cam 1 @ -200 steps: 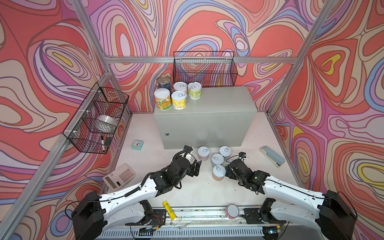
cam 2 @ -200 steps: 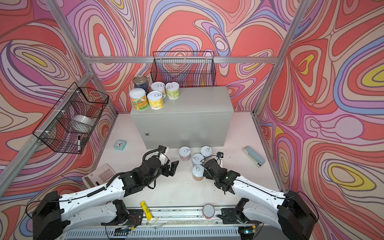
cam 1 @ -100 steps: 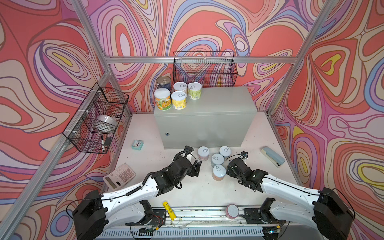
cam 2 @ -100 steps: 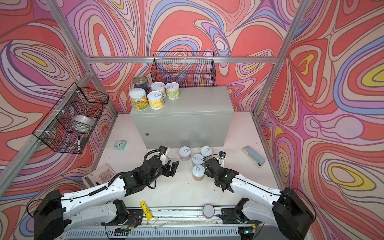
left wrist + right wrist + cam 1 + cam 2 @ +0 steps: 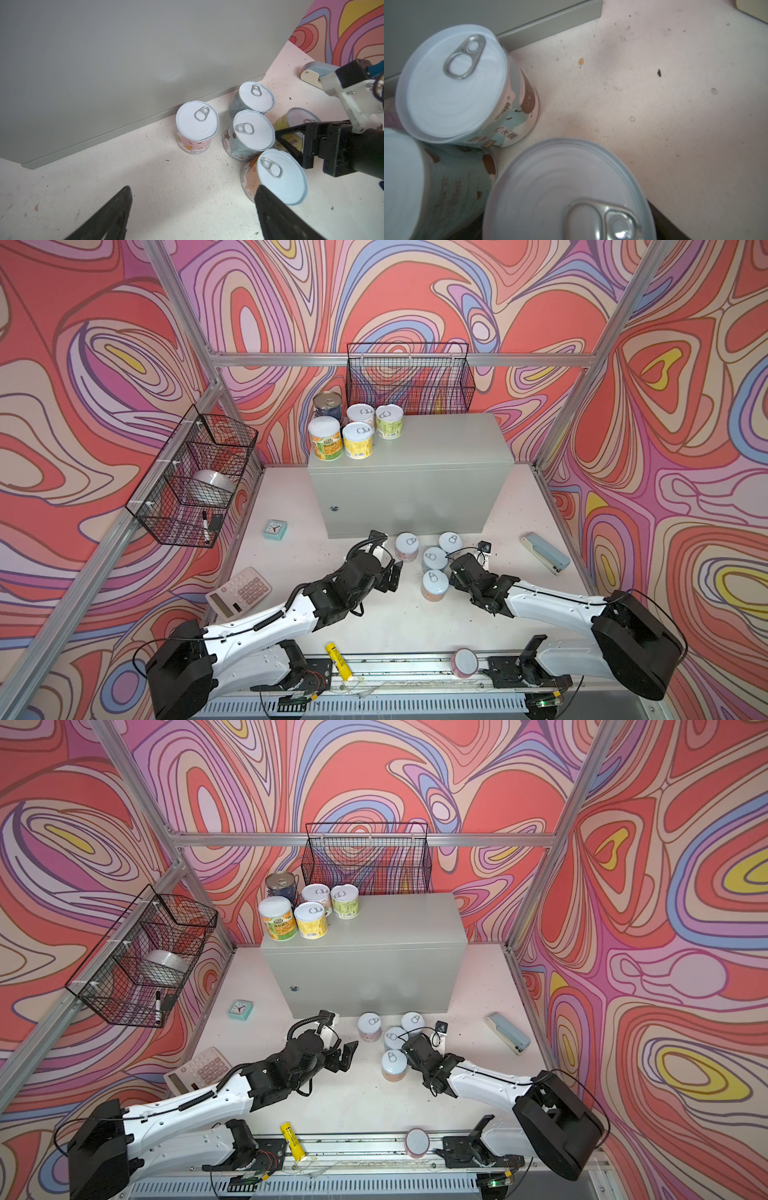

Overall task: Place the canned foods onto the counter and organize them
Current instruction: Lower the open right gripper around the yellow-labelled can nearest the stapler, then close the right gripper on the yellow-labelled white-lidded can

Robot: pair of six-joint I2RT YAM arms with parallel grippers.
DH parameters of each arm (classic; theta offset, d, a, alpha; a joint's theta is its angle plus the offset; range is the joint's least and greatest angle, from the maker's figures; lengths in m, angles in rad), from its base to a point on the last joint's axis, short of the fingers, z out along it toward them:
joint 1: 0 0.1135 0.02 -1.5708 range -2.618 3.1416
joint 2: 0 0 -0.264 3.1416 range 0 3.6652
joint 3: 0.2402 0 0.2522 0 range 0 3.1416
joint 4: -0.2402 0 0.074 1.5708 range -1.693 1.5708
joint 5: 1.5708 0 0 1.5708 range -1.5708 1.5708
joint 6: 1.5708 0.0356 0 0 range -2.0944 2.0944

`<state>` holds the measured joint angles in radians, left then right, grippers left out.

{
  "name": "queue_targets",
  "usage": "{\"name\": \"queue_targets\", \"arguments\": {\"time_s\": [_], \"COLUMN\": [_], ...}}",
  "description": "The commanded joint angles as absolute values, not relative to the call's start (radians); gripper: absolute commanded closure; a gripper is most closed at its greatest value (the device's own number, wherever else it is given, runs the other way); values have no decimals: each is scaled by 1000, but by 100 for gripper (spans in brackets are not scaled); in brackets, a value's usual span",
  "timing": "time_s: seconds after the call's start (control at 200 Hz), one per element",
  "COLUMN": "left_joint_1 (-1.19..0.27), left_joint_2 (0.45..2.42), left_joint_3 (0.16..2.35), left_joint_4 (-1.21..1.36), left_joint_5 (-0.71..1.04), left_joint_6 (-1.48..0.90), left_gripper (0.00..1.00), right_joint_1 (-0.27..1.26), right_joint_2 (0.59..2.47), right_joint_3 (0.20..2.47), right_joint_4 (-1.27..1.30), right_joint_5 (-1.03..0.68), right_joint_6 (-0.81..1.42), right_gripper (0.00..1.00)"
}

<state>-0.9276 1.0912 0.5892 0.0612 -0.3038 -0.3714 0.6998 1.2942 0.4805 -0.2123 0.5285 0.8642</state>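
Take the grey cabinet (image 5: 419, 485) on the table (image 5: 299, 568) as your landmark. On its top, at the left end, five cans (image 5: 357, 440) stand upright in a tight bunch.

In front of the cabinet, toward the left of its front face, your left hand (image 5: 193, 190) has its fingers spread apart with nothing between them, and it points toward the cabinet. Just beyond it the pink can (image 5: 196, 126) stands upright, close against the foot of the cabinet's front.

Further right along the front stand a blue can (image 5: 252, 97) nearest the cabinet, a second blue can (image 5: 249, 129) just beside it, and an orange can (image 5: 280, 176) farthest out from the cabinet. All three are upright.

Your right hand (image 5: 457, 570) is in front of the cabinet's right half, its fingers either side of a yellow can (image 5: 297, 116). You cannot tell whether they squeeze the can or stand clear of it.
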Motion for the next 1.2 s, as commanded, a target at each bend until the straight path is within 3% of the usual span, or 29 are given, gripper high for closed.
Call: {"name": "queue_targets", "arguments": {"time_s": [0.0,0.416,0.651,0.861,0.906,0.951,0.986,1.197], "left_joint_1": [-918,-905,-897,-893,-892,-892,-890,-891], "left_joint_2": [1098,1112,1107,1103,1106,1107,1110,1119], "left_joint_3": [597,594,585,586,586,588,590,608], "left_joint_4": [87,98,104,103,104,107,108,90], "left_joint_5": [-294,-278,-278,-277,-278,-274,-271,-256], "left_joint_6": [-383,-385,-396,-392,-392,-392,-392,-390], "left_gripper": [6,6,6,6,6,7,7,6], "right_joint_1": [688,686,686,686,686,686,686,687], "right_joint_2": [1306,1398,1382,1371,1364,1360,1356,1303], "right_joint_3": [480,483,475,482,481,481,484,513], "right_joint_4": [-172,-104,-104,-124,-129,-136,-147,-241], "right_joint_5": [588,609,615,616,617,617,621,628], "right_joint_6": [856,844,847,852,853,859,863,885], "right_gripper": [11,14,30,54,65,89,100,100]}}
